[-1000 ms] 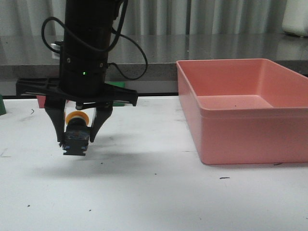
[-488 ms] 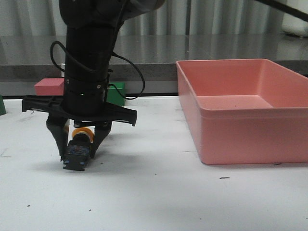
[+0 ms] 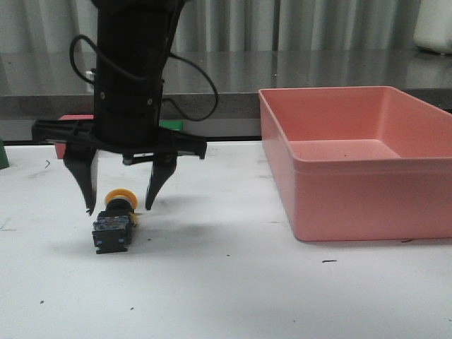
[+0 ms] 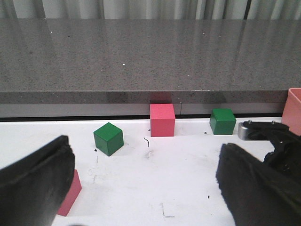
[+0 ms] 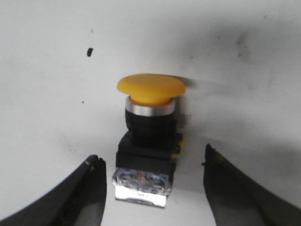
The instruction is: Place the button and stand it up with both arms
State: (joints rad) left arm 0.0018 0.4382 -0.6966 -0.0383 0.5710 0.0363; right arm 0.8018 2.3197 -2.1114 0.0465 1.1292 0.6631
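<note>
The button lies on its side on the white table, yellow cap away from the front camera and blocky base toward it. My right gripper hangs just above it, open, a finger on each side and touching nothing. In the right wrist view the button sits between the spread fingers of the right gripper. My left gripper is open and empty over bare table; it does not show in the front view.
A pink bin stands at the right. By the back wall are a red cube and two green cubes. Another red cube lies by the left finger. A grey ledge runs along the back.
The right gripper lowered the button to the table, opened and let it go, then rose a little. The button now lies on the table on its side.
</note>
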